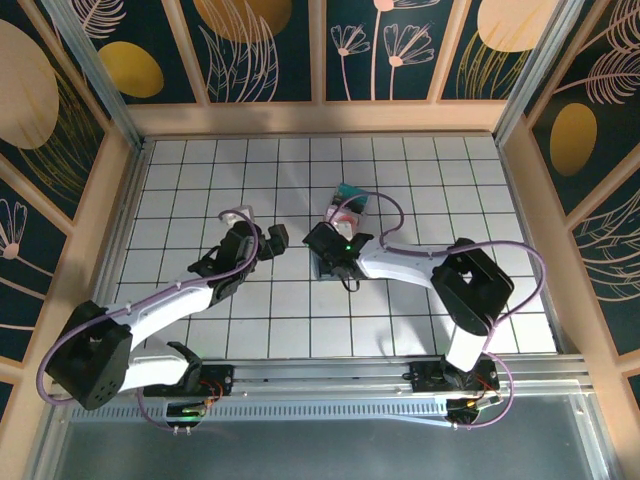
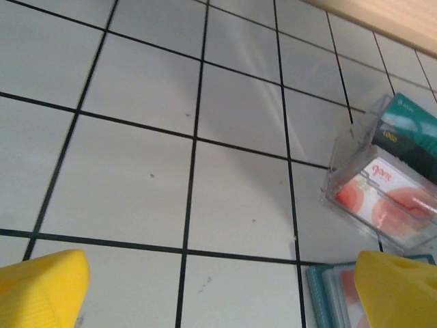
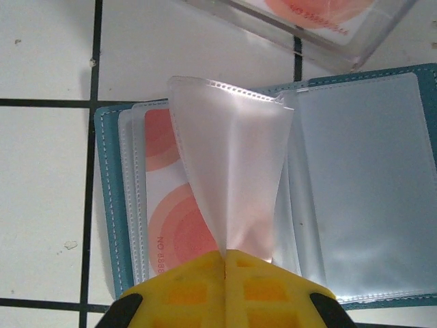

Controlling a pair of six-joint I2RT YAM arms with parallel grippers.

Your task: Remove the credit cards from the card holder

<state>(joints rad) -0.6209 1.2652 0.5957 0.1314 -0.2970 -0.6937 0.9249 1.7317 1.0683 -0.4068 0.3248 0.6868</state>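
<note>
**Right tool pinches a sleeve of the open card holder**

The right tool is clamped on one clear sleeve, holding it raised above the one card holder, which lies open on the surface just beneath it. One pink-red card sits pocketed left of the pinch. One clear box stands beyond. The left tool gapes wide, holding nothing. Ahead to its right, that box holds one pink boxed card and one teal card.

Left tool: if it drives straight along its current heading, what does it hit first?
Probably bare floor tile: the open left tool aims at it, nothing between. The clear card box and card holder lie off to the side, though depth is hard to judge.
</note>
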